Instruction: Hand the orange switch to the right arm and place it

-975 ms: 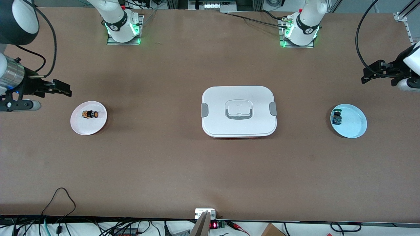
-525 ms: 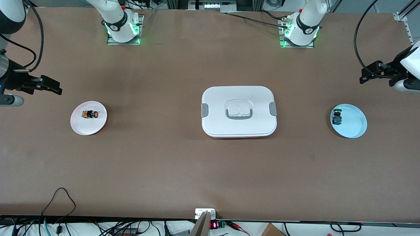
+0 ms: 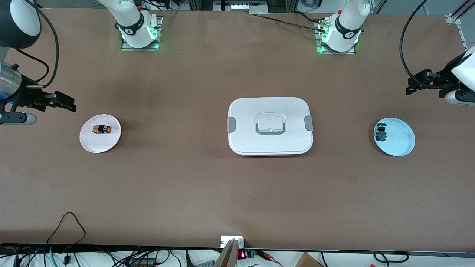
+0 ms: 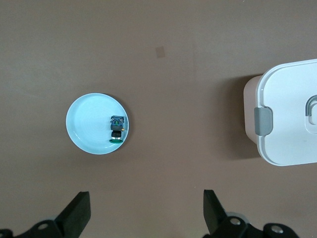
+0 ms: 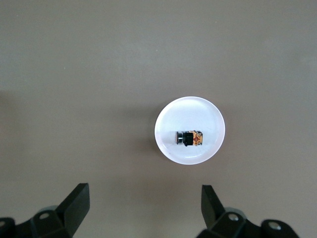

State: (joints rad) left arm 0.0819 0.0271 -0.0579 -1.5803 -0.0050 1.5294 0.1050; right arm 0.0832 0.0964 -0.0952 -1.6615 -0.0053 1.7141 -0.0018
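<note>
The orange switch (image 3: 101, 129) lies on its side on a small white plate (image 3: 98, 144) toward the right arm's end of the table. It also shows in the right wrist view (image 5: 189, 138) on the same plate (image 5: 189, 111). My right gripper (image 3: 70, 104) hangs open and empty over the bare table beside that plate, and its own view shows the jaws (image 5: 143, 203) wide apart. My left gripper (image 3: 412, 86) hangs open and empty over the table at the left arm's end (image 4: 147, 208).
A white lidded box (image 3: 270, 126) with grey clips sits mid-table. A light blue plate (image 3: 400, 140) toward the left arm's end holds a small blue and green switch (image 3: 380, 133). Cables run along the table edge nearest the front camera.
My right gripper swung out toward the table's end, then came partway back toward the white plate. My left gripper shifted slightly. The switches and plates have not moved.
</note>
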